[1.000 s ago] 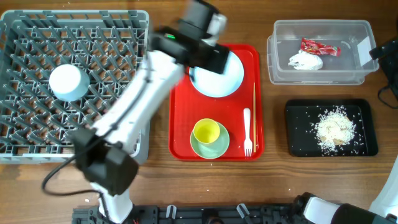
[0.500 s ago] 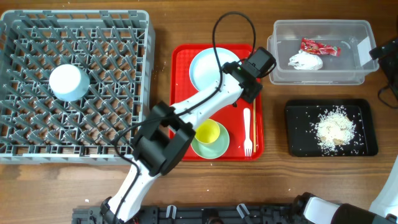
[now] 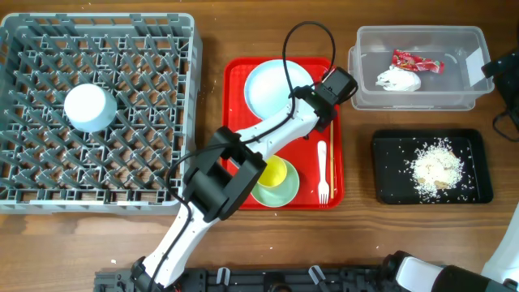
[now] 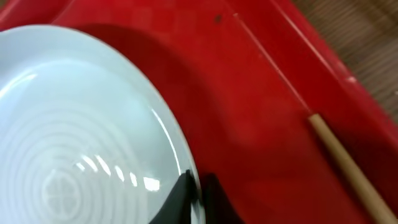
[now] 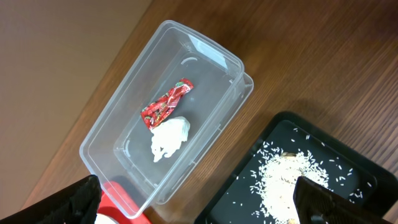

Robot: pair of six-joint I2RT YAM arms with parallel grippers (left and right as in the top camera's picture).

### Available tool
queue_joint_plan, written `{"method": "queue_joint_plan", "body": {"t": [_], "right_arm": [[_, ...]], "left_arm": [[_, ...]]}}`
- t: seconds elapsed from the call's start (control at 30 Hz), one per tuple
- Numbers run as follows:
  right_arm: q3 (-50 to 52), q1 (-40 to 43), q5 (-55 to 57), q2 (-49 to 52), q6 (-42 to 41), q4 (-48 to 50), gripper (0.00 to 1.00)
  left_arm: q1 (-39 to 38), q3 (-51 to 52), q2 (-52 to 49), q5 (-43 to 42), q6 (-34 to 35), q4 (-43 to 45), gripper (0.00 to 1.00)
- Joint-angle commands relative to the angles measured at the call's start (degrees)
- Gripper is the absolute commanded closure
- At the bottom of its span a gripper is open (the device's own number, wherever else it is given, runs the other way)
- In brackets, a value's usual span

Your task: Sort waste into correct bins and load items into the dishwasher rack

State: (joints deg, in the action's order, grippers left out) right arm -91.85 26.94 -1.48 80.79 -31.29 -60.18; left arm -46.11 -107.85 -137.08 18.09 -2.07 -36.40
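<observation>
Fingers: left gripper (image 4: 198, 196) pressed together on the right rim of the plate (image 3: 268, 85), one dark tip over the plate and one on the tray side. Right gripper (image 5: 200, 200) spread wide with nothing between the tips, hanging above the tub and the black tray.

Layout, all placed against the red tray (image 3: 235, 162):
- Well left of it: the grey rack (image 3: 97, 40), square, a grid of upright pegs. A pale blue bowl (image 3: 87, 107) sits upside down in its left half.
- On its upper half: the plate, pale blue, round, glossy, with faint rings at the centre in the left wrist view. It lies flat.
- On its lower half: a small yellow cup (image 3: 272, 172) standing in a light green saucer (image 3: 276, 195), partly hidden by the left arm.
- Along its right edge: a white plastic fork (image 3: 323, 174), tines toward the near side, and just right of it the thin wooden chopsticks (image 3: 332, 154), lying lengthwise.
- Right of its upper end: the clear tub (image 3: 418, 93), holding a shiny red wrapper (image 3: 418, 62) and a crumpled white tissue (image 3: 399, 79), touching each other.
- Right of its lower end: the black tray (image 3: 389, 182), shallow, with whitish rice (image 3: 438, 166) heaped right of centre and stray grains around it.
</observation>
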Motion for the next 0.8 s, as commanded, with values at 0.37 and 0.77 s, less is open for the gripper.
{"method": "queue_joint_plan", "body": {"t": [0.37,0.77], "right_arm": [[0.04,0.09,-0.11,0.37,-0.39,0.09,0.0],[0.04,0.09,-0.11,0.37,-0.39,0.09,0.0]], "left_arm": [[-2.86,0.39,-2.89,31.12,-2.25,-0.2,0.96],[-1.31,0.39,0.76,37.94,-2.23,-0.04,0.96]]}}
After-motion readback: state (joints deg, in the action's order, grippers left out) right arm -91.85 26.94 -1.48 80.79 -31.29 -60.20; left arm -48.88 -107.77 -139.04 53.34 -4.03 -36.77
